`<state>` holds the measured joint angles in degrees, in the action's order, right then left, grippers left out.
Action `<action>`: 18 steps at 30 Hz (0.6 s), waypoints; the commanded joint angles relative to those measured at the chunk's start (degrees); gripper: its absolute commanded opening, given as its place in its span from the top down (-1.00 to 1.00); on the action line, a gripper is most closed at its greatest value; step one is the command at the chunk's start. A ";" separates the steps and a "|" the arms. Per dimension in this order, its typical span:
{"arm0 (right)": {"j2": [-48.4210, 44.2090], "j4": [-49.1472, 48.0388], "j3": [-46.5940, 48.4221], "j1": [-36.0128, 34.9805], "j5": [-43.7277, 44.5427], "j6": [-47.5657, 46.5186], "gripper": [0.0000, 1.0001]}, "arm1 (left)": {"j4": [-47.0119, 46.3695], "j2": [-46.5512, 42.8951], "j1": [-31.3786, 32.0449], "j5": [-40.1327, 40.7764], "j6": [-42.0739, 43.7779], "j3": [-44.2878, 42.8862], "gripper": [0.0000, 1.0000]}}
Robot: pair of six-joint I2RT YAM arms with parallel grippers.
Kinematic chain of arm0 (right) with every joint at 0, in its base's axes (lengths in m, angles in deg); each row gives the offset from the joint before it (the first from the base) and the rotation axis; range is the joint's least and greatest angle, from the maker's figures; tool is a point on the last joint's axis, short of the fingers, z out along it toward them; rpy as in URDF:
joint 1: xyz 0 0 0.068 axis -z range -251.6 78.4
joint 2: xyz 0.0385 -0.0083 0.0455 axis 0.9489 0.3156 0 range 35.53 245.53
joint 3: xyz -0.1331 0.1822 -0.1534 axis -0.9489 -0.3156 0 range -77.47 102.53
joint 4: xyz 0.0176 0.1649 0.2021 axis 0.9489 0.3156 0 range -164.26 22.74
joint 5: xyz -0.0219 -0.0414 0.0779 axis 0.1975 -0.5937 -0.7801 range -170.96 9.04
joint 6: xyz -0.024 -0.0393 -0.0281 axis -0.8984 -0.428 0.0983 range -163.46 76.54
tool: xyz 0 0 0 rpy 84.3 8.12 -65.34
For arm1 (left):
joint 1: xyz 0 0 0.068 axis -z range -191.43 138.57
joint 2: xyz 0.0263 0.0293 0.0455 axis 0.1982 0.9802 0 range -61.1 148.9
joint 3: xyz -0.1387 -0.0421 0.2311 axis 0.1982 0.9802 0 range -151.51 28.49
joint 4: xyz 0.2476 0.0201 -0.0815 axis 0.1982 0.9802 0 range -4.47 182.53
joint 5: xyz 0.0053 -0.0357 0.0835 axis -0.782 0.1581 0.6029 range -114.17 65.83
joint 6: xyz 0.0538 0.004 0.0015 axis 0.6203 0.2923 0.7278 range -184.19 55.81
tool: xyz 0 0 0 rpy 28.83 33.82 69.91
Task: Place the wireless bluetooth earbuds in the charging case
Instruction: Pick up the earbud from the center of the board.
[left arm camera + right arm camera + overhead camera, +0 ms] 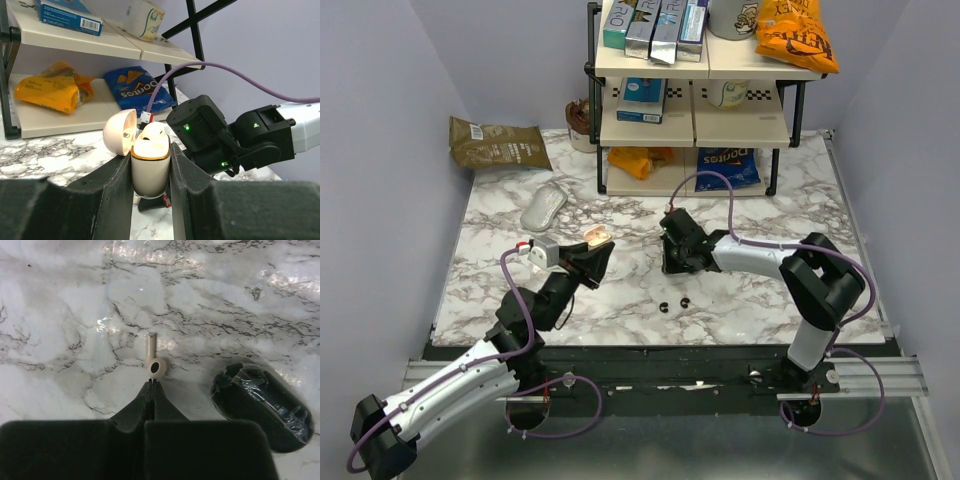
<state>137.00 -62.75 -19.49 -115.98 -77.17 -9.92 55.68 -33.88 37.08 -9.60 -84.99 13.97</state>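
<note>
The left hand [150,156] is clamped on the charging case [150,177] and holds it upright above the surface, left of centre in the top view. Its lid [120,132] is open to the left. A pale rounded shape [152,134] sits in the mouth of the case. I judge it is one earbud already seated, but this is not sure.

The second earbud [154,362], cream with a short stem, lies on the marble surface [60,300] in the middle of the right wrist view. The right hand [150,385] has its fingers pressed together with nothing between them. Their tips are just below the head of this bud, touching it or nearly so. A black oval pod [262,407] lies apart at the lower right.

The step in hand is picking up this bud, and the closed fingers do not hold it. The next move calls for parting the fingers, setting them on both sides of the bud, closing, and then carrying it to the open case.
</note>
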 commanded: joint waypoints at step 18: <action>1.63 0.97 3.64 3.78 4.81 -3.13 0.99 | 0.22 1.52 0.44 1.69 0.05 -2.17 1.00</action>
<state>138.90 -63.17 -16.98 -112.72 -76.06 -12.21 55.68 -32.37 37.08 -9.52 -85.01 13.92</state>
